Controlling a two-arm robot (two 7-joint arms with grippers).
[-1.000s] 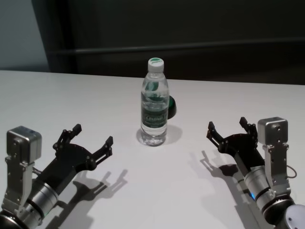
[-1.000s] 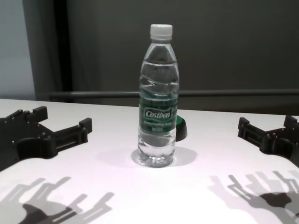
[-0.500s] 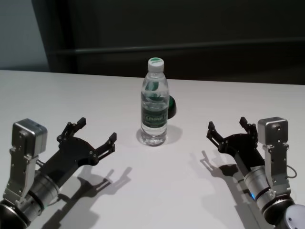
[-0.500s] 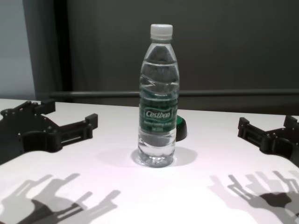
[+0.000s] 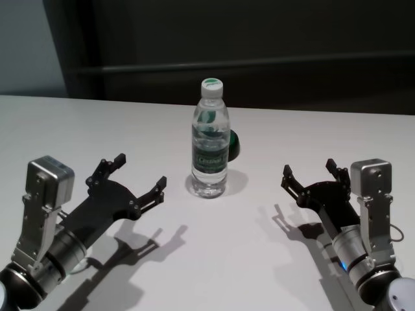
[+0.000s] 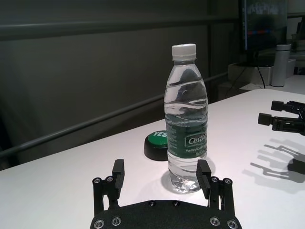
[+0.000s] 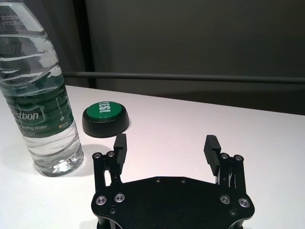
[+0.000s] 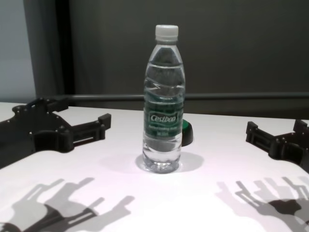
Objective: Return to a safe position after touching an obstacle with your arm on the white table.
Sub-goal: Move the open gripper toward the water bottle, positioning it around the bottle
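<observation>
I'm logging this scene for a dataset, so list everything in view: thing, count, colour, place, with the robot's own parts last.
water bottle: one, clear with white cap and green label, upright at the middle of the table.
button: one, green top on a black base, low on the table just behind the bottle toward the robot's right.
white table: one, white, spanning the foreground under everything.
rail: one, dark, running along the dark wall behind the table.
left gripper: one, black, open, above the table to the bottle's left, not touching it.
right gripper: one, black, open, above the table farther off on the bottle's right.
</observation>
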